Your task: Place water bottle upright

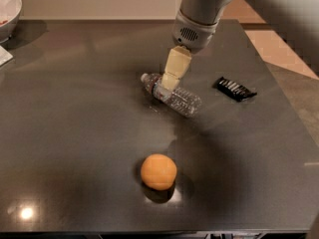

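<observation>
The water bottle (178, 98) is a small clear ribbed plastic bottle. It lies on its side near the middle of the dark table (75, 123), with its cap end pointing left and back. My gripper (169, 82) hangs from the grey arm that comes in from the top. Its cream fingers point down right over the bottle's neck end, near the label band. The fingers cover part of the label band.
An orange (158, 171) sits on the table in front of the bottle. A small black packet (235, 88) lies to the right of the bottle. A white bowl (7, 9) stands at the far left corner. The table's right edge runs past the packet.
</observation>
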Robot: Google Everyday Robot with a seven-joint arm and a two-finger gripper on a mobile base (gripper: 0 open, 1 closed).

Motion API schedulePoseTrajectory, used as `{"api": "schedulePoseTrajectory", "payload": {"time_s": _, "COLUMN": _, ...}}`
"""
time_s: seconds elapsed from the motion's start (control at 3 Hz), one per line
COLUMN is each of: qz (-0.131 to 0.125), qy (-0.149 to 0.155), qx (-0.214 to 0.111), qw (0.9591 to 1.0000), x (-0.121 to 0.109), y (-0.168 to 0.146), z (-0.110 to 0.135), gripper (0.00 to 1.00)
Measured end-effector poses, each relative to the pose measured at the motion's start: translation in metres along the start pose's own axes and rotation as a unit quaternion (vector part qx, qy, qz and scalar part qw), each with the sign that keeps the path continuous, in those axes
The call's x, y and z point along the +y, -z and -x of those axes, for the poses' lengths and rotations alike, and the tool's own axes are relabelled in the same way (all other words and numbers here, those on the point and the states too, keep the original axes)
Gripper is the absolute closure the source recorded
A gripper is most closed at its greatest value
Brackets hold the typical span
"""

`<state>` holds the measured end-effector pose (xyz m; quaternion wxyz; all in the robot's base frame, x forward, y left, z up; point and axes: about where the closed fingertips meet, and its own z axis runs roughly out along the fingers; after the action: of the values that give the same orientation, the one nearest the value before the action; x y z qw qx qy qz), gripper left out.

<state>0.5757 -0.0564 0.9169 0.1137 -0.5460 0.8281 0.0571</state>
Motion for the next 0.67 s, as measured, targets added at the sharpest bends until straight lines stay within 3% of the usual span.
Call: {"api": "schedulePoseTrajectory", "payload": {"time_s": 0.67, "qz": 0.015, "qy": -0.062, "qx": 0.011, "qw": 0.9979, "x": -0.012, "y": -0.051, "z": 0.038, "gripper": 0.00}}
